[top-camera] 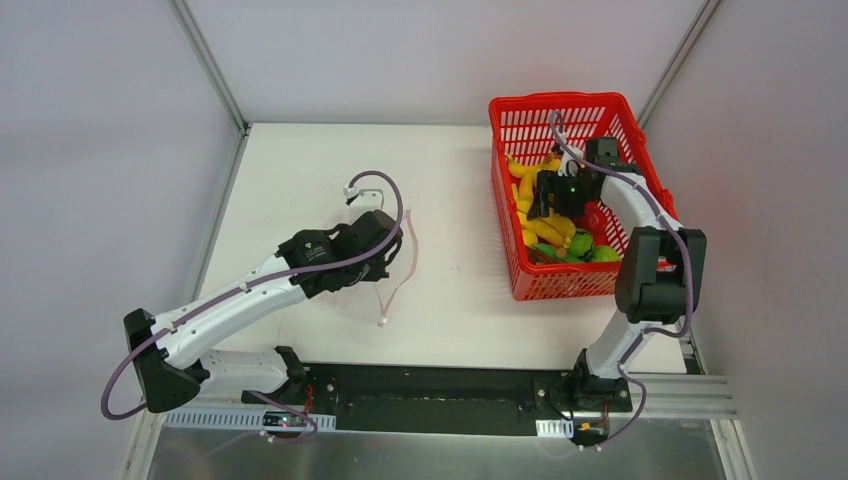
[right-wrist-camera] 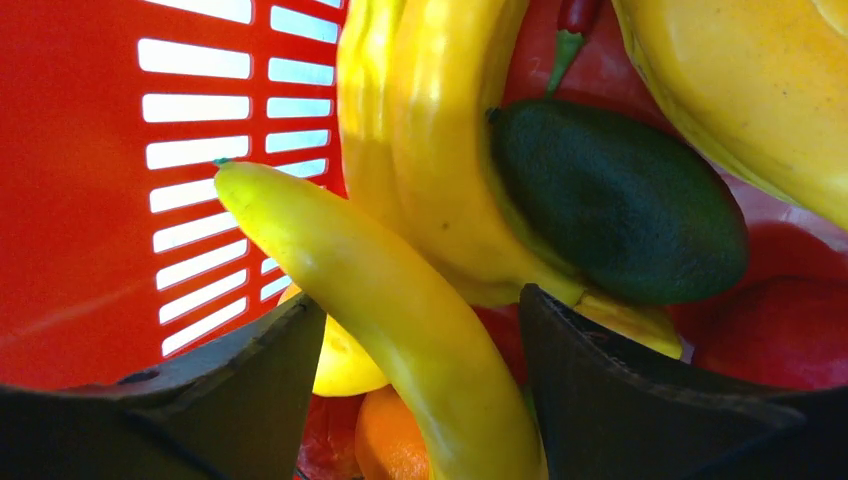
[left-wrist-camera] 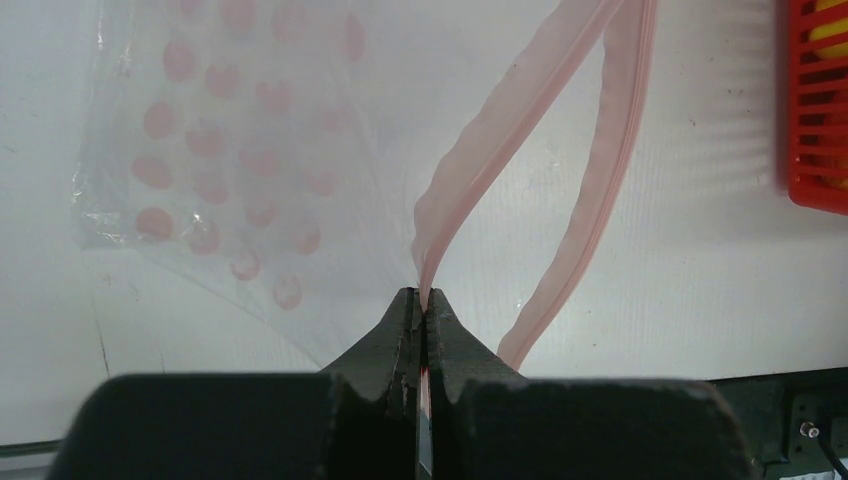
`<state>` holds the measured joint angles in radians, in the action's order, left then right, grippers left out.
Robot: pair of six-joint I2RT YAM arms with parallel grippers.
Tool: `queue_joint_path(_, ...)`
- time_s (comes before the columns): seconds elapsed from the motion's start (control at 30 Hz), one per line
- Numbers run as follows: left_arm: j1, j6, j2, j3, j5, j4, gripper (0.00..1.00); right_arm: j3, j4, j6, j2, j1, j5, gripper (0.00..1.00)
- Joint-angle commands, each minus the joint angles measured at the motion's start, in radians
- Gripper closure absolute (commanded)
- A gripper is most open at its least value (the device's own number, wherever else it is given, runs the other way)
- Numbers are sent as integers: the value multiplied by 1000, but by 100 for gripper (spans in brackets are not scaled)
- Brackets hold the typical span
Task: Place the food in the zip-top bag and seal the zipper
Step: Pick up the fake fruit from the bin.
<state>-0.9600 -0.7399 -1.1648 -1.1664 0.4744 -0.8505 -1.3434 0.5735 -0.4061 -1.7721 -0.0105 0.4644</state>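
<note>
While one lip of the zipper is pinched in the closed left gripper, parting the zip-top bag on the table, a banana in the red basket is straddled by the open right gripper; no food is bagged, nothing sealed.

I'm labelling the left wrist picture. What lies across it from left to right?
dotted bag → zipper → red basket

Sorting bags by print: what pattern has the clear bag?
Pale pink dots on the bag, left wrist view.
</note>
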Motion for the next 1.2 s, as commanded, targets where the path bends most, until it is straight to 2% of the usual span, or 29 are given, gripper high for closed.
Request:
queue_joint_path(0.0,10,-3,20,-9,-14,1,100,-9,56,27,65,-5,0,31)
queue_joint_path(0.07,10,-5,24,-7,-14,2,100,-23,70,54,53,-6,-26,40)
queue_joint_path(0.13,10,-6,27,-6,-14,1,100,-49,79,81,43,-6,-44,57)
queue_joint_path(0.2,9,-7,30,-6,-13,1,100,-89,109,104,34,-6,-37,70)
queue_joint_path(0.3,9,-9,35,-6,-8,0,100,-144,144,132,38,-6,-34,82)
queue_joint_path(0.53,10,-12,28,-8,-11,1,100,-152,127,178,154,-6,-49,84)
queue_joint_path(0.67,10,-15,27,-7,-15,5,100,-113,84,230,251,-6,-155,84)
queue_joint_path(0.77,10,-18,30,-6,-17,13,100,-90,6,361,329,-6,-276,86)
queue_joint_path(0.93,10,-19,31,-14,-21,26,100,24,-157,564,544,1,-189,85)
queue_joint_path(1.13,10,-23,42,-10,-22,45,100,139,-336,771,720,9,122,83)
queue_joint_path(1.17,10,-25,42,-10,-24,48,100,162,-373,798,737,33,122,83)
